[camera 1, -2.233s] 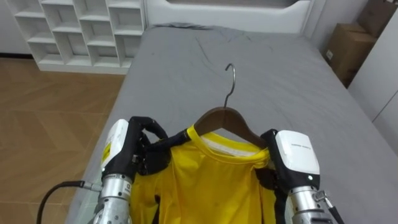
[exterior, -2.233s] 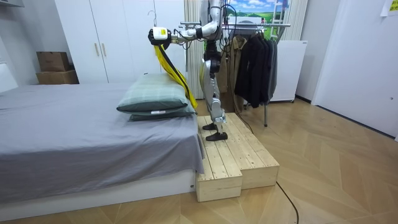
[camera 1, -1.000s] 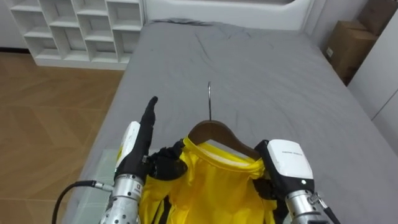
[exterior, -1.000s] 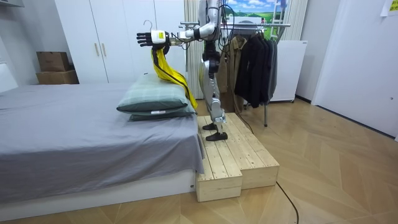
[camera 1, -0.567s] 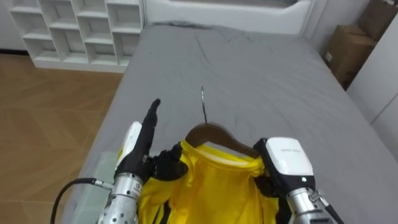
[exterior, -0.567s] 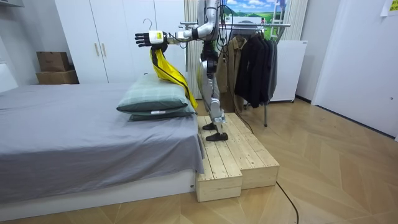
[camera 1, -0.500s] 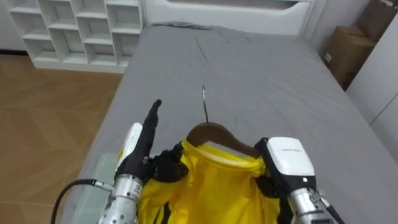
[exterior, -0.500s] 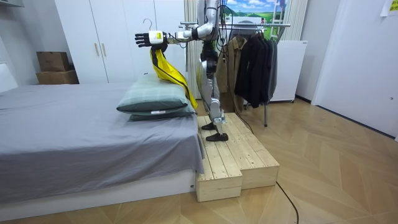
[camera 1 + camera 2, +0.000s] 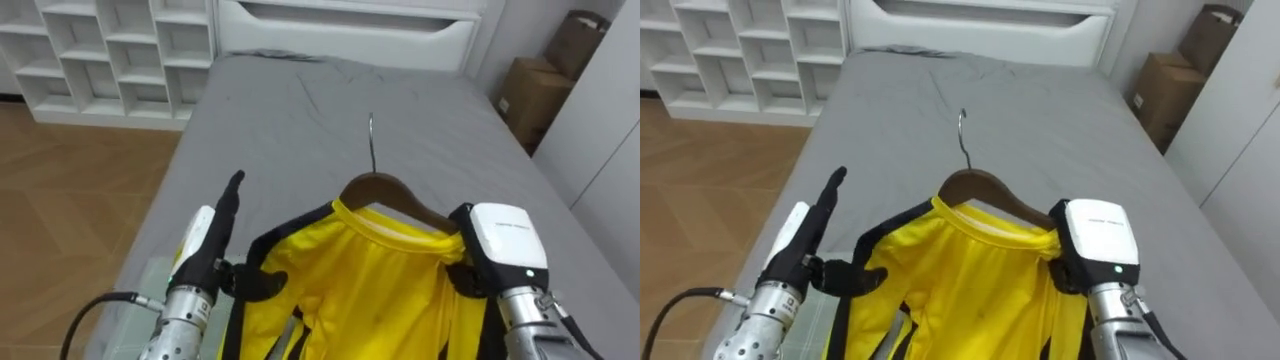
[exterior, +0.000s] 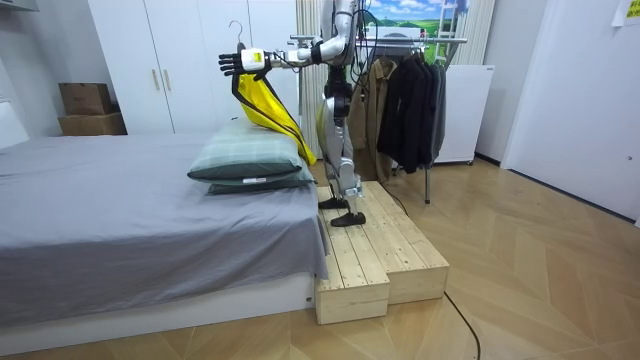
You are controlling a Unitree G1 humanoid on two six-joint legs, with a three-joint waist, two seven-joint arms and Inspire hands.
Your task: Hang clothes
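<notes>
A slip of the yellow shirt off the wooden hanger is judged possible, since the left hand's fingers are stretched straight, left of centre, with the thumb laid at the cloth's edge. The right hand's fingers are tucked under the shirt's shoulder, lower right; their closure cannot be told. Beyond, a grey bed is seen

Yellow shirt, brown hanger, grey bed
</notes>
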